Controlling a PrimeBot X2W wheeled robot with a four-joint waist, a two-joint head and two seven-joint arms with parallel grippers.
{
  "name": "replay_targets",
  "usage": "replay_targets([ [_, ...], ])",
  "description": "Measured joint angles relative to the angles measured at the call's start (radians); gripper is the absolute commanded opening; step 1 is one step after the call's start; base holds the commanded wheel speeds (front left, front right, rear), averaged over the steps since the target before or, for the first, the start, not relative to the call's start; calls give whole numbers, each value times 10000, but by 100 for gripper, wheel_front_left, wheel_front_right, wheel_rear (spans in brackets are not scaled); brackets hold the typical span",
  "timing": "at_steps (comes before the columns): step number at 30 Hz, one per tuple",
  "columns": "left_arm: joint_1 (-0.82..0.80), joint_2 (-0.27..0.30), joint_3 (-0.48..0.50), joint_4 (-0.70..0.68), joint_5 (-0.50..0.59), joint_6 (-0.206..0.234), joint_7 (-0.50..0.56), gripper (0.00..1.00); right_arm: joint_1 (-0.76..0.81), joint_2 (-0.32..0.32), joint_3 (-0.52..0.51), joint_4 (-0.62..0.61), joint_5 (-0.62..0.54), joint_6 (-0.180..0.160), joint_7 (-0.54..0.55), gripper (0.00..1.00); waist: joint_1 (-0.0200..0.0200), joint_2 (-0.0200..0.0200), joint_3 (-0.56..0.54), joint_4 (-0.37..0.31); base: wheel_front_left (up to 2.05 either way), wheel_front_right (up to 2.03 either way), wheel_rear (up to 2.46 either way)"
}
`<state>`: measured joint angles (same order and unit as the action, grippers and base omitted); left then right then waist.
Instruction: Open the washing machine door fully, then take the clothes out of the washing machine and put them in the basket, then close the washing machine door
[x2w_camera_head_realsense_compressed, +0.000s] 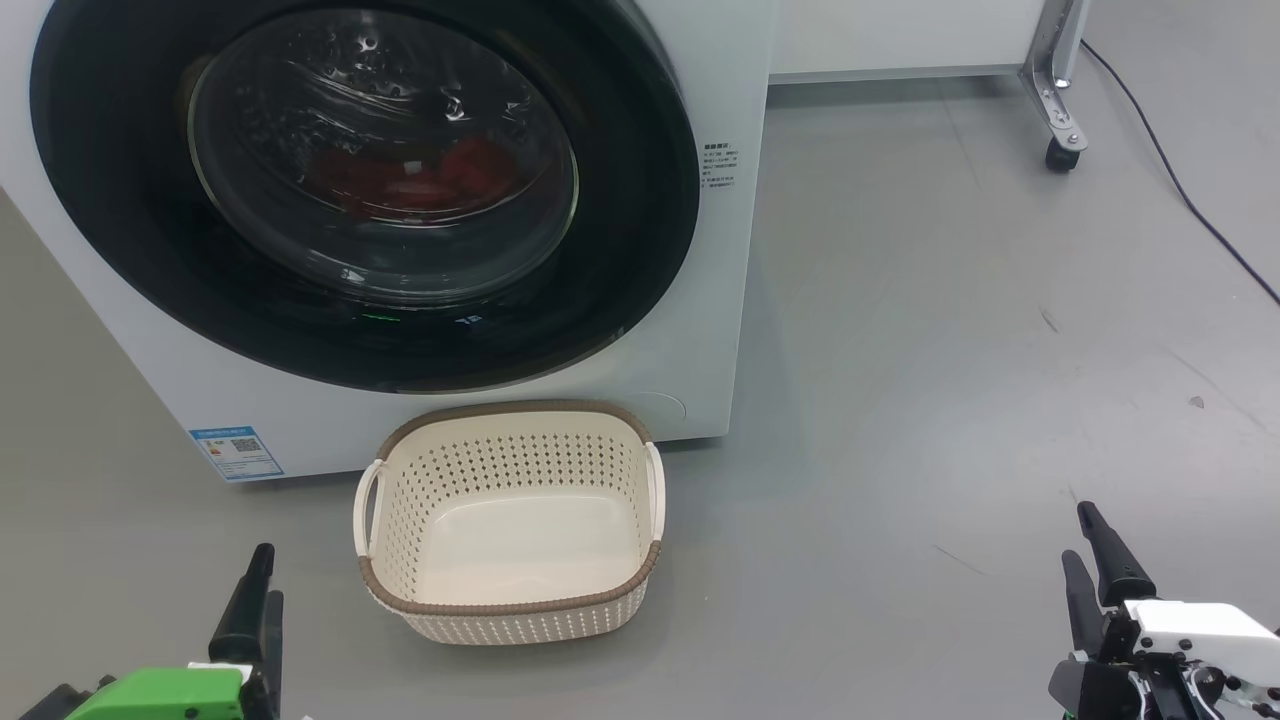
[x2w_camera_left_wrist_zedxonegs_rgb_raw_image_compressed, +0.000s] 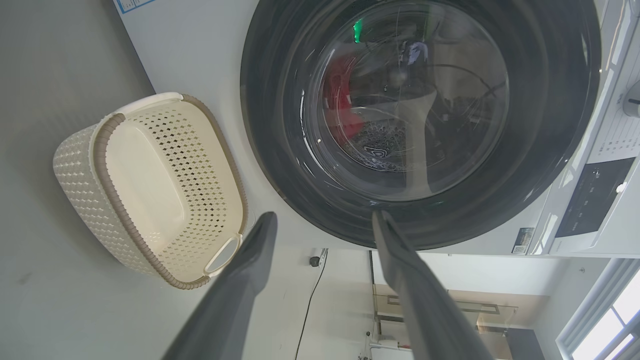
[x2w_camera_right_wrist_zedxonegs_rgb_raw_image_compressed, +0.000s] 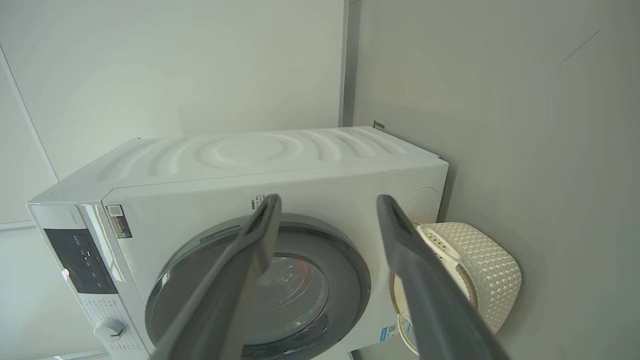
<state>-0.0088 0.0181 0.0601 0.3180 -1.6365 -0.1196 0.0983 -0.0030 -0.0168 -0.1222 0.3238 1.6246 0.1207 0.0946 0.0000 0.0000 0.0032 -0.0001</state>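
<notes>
Your left gripper (x2w_camera_left_wrist_zedxonegs_rgb_raw_image_compressed: 324, 215) and right gripper (x2w_camera_right_wrist_zedxonegs_rgb_raw_image_compressed: 327, 197): fingers spread wide, holding nothing. Washing machine door (x2w_camera_head_realsense_compressed: 625, 250) shut; clothes (x2w_camera_head_realsense_compressed: 420, 175) behind its glass. Basket (x2w_camera_head_realsense_compressed: 510, 605) on floor (x2w_camera_head_realsense_compressed: 950, 350), just before washing machine (x2w_camera_head_realsense_compressed: 705, 330).

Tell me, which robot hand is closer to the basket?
The left gripper, the one with the green body: it sits just beside the basket, while the white-bodied right gripper is far off across the floor.

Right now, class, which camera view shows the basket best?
The head view: the basket is whole, upright, its empty inside open to see. The left wrist view shows it whole but sideways; the right wrist view has a finger covering part.
</notes>
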Motion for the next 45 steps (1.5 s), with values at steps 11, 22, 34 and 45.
replay_targets([
  [11,-25,2,-146,-163,58,0,-207,100,-7,-29,35,-146,-303,0,-146,100,0,0,20,6,0,0,0],
  [22,-110,92,-477,-397,895,0,-650,100,-37,-449,309,-209,-1498,0,-665,100,0,0,60,22,0,0,0],
  [34,-149,690,-947,-422,3239,13,-1319,100,-134,-1037,805,-268,-3716,-274,-1250,100,0,0,106,37,0,0,0],
  [45,-332,859,-1262,-640,5125,418,-1651,100,-292,-1404,1381,-355,-5620,-625,-1584,100,0,0,128,77,0,0,0],
])
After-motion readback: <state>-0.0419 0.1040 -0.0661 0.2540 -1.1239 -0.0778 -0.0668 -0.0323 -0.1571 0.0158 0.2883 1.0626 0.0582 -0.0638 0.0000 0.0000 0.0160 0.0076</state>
